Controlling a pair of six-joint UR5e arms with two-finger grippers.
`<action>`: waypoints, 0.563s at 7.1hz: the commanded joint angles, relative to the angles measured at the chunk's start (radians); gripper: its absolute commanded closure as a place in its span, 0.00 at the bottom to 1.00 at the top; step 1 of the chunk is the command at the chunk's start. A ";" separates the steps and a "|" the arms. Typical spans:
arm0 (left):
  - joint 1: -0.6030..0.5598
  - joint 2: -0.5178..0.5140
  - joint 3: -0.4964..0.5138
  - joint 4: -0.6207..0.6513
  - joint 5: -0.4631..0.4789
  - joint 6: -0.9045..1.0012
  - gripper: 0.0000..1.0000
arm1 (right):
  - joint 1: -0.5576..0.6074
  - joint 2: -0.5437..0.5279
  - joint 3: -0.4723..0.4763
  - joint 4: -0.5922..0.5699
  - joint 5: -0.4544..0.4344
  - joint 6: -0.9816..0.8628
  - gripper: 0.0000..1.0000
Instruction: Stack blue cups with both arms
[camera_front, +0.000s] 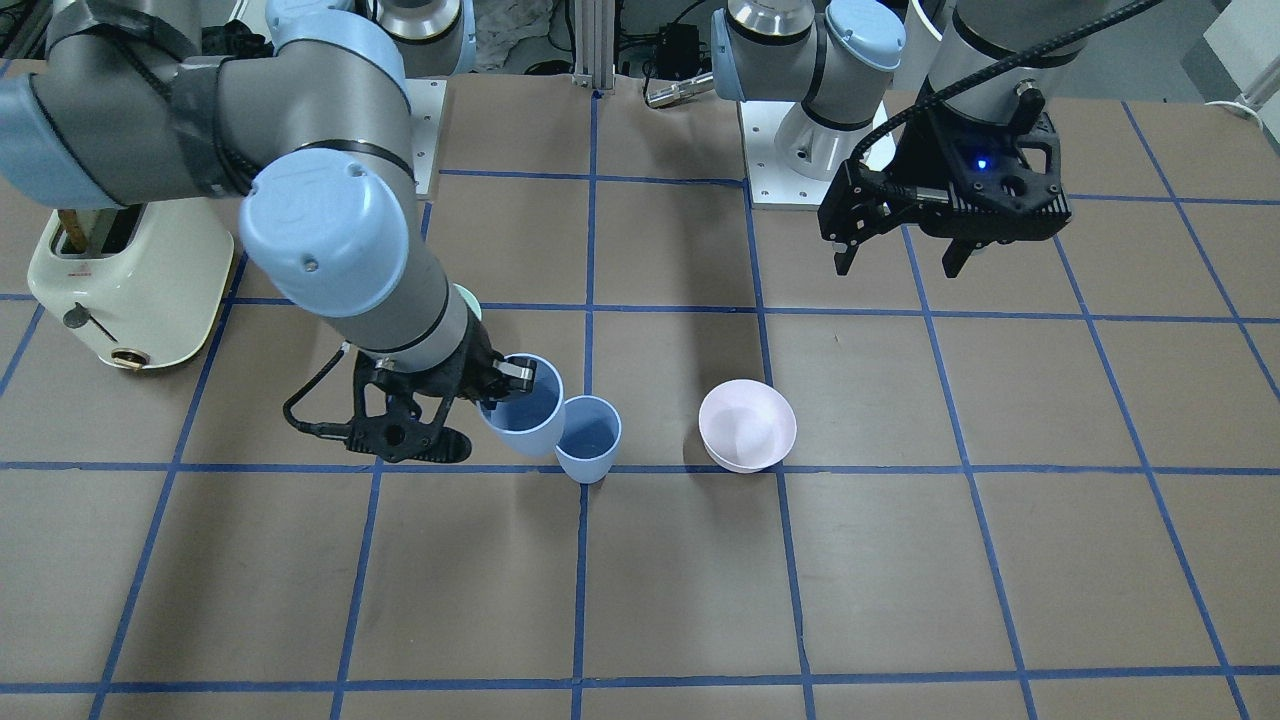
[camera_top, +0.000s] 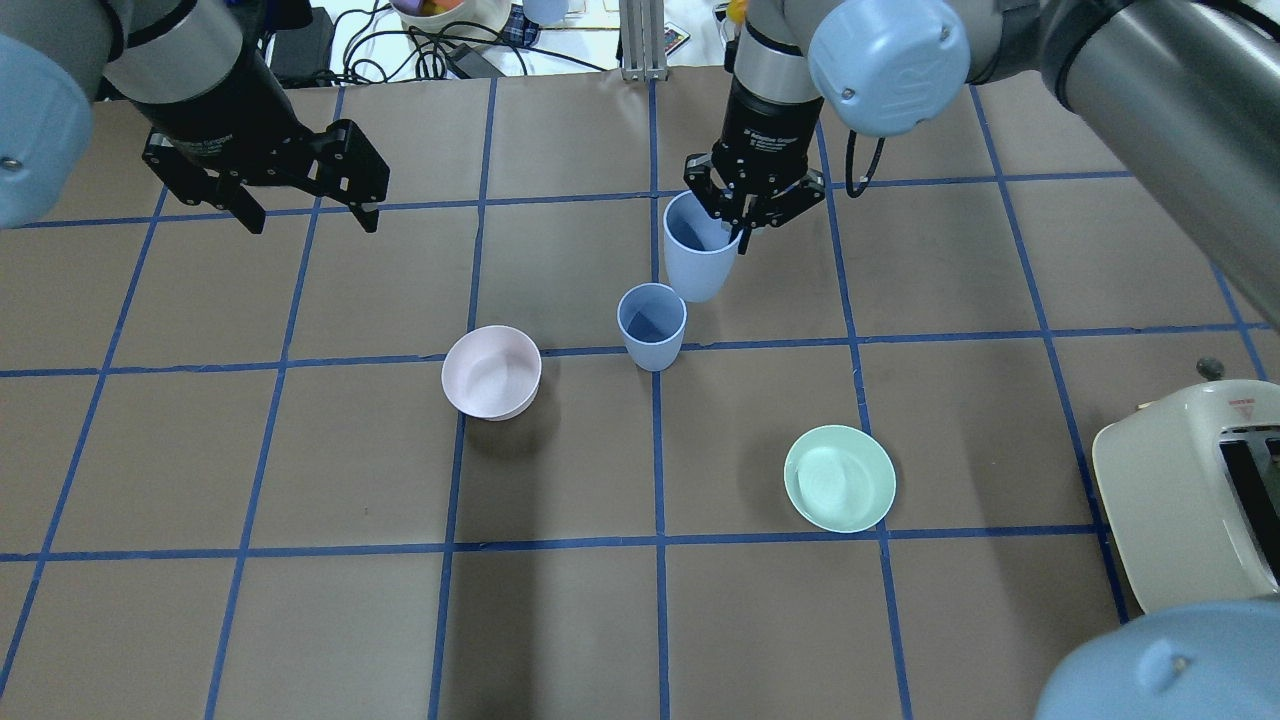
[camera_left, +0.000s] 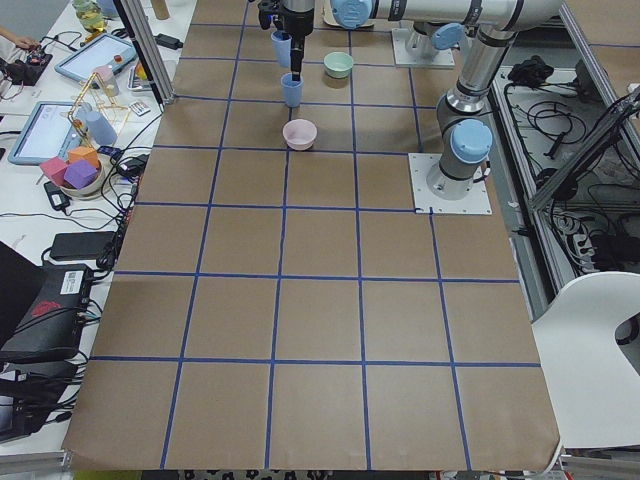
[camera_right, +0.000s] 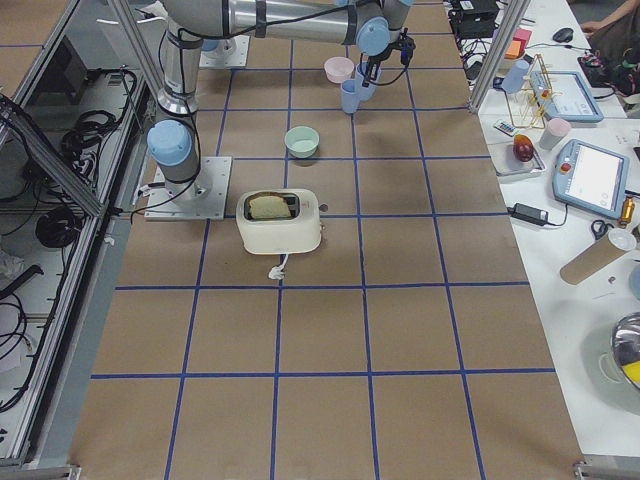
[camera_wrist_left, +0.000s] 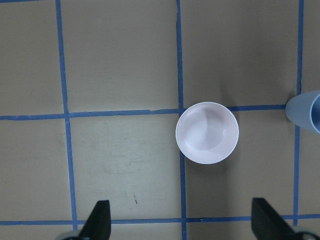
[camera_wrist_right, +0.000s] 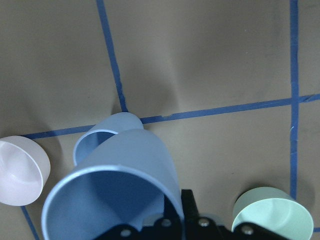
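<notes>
Because the right tool is clamped on the rim of the lifted blue cup, tilting it, the base hangs free to drop into the standing blue cup just beside it on the counter. The left tool hovers wide open and empty, well apart on the left.

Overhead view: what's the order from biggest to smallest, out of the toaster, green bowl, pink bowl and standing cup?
1. Toaster, though the picture's edge cuts part of it off.
2. Green bowl and pink bowl: nearly alike. Green looks slightly wider but lies nearer the camera, so I won't rank them.
3. Standing cup.
</notes>
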 joint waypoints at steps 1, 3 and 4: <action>0.000 0.005 -0.002 0.001 0.002 0.000 0.00 | 0.044 0.006 0.005 -0.003 0.012 0.047 1.00; 0.000 0.012 -0.006 0.001 0.002 0.002 0.00 | 0.045 0.008 0.017 -0.004 0.014 0.047 1.00; 0.001 0.016 -0.008 0.001 0.004 0.002 0.00 | 0.045 0.008 0.027 -0.005 0.014 0.047 1.00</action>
